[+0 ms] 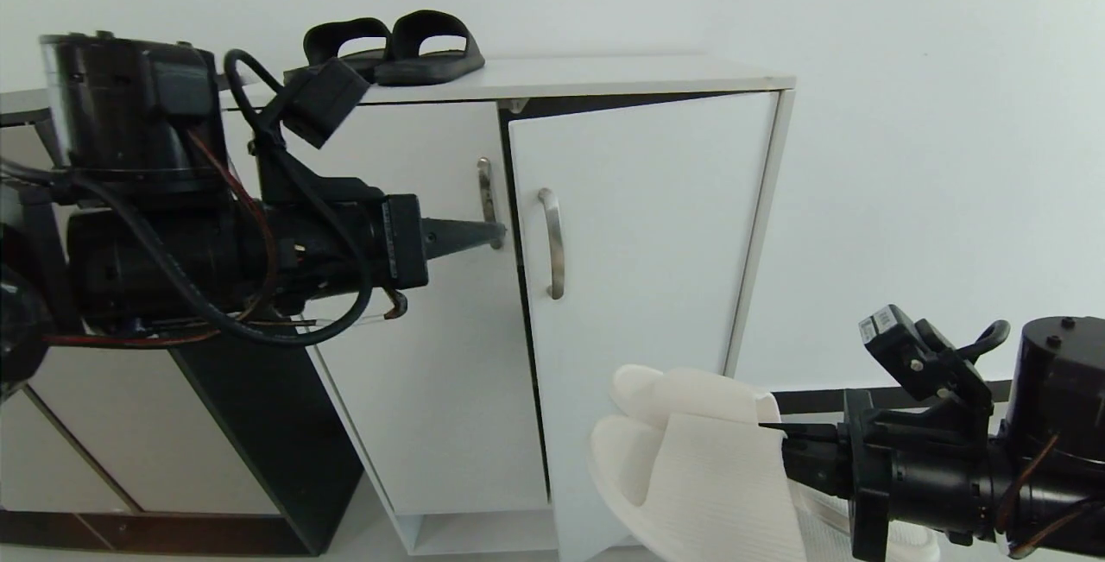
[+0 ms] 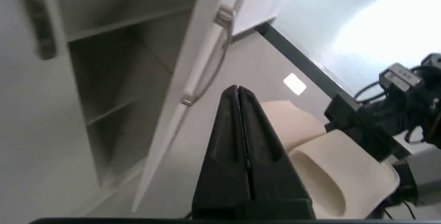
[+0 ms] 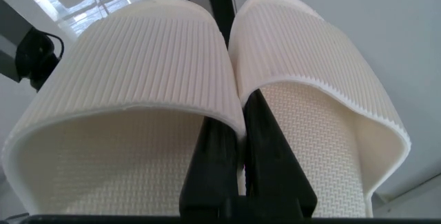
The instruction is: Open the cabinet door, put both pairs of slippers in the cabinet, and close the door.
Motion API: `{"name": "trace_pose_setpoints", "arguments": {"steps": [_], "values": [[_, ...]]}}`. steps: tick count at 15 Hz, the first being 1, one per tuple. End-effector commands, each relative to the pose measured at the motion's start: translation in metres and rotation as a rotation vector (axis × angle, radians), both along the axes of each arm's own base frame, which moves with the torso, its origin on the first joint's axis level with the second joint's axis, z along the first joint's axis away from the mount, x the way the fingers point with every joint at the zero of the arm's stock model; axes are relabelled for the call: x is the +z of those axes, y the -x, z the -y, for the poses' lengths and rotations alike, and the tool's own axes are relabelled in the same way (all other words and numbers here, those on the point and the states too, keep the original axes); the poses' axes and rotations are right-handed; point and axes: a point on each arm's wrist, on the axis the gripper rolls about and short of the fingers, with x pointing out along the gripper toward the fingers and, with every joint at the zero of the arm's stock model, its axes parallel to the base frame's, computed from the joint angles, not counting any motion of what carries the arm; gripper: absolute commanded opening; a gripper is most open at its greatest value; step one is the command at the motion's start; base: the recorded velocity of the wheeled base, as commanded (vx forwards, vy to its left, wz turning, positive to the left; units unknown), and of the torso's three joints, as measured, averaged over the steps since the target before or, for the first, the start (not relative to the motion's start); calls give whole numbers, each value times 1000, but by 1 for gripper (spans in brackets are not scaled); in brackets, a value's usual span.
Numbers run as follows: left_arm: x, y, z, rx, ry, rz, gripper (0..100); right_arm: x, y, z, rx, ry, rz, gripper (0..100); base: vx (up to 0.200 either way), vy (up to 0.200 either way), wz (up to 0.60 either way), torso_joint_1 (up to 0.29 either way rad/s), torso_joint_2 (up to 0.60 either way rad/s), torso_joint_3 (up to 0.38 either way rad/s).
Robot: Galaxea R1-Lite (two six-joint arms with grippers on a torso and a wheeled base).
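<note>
1. Held item: the right gripper (image 3: 239, 141) has its fingers pinching the white slippers (image 1: 691, 458) side by side. They sit at lower centre of the head view, toes toward the cabinet (image 1: 604, 74).
2. Key relation: the right door (image 1: 639, 268) is only ajar. Its dark gap lies up-left of the slippers, with the door panel straight ahead of them. Judgement: it needs swinging wider.
3. Free arm: the left gripper (image 1: 483, 234) has its fingers pressed together, tip by the left handle (image 1: 486, 191), nearer the gap.
4. Contents: the shelves (image 2: 124, 24) look bare. The black slippers (image 1: 406, 48) lie on the cabinet top.
</note>
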Motion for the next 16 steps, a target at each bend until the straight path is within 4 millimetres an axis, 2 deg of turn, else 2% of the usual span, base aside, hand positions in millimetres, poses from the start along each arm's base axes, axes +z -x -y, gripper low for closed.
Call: {"name": "trace_pose_setpoints", "arguments": {"steps": [1,3,5,6,12,16], "values": [[12,8,-13,59,44,24,0,-1,0,0,0,2,-3,0,0,0,0,0,0,0],[17,-6,-14,97,95,14,0,-1,0,0,-1,4,-3,0,0,0,0,0,0,0],[19,-33,-8,108,145,135,0,-1,0,0,-1,3,-2,0,0,0,0,0,0,0],[17,-37,-7,116,154,152,0,-1,0,0,-1,3,-2,0,0,0,0,0,0,0],[11,-71,3,140,117,73,0,-1,-1,1,-5,5,-4,0,0,0,0,0,0,0],[5,-104,15,134,118,74,0,-6,1,1,6,30,8,0,0,0,0,0,0,0]]}}
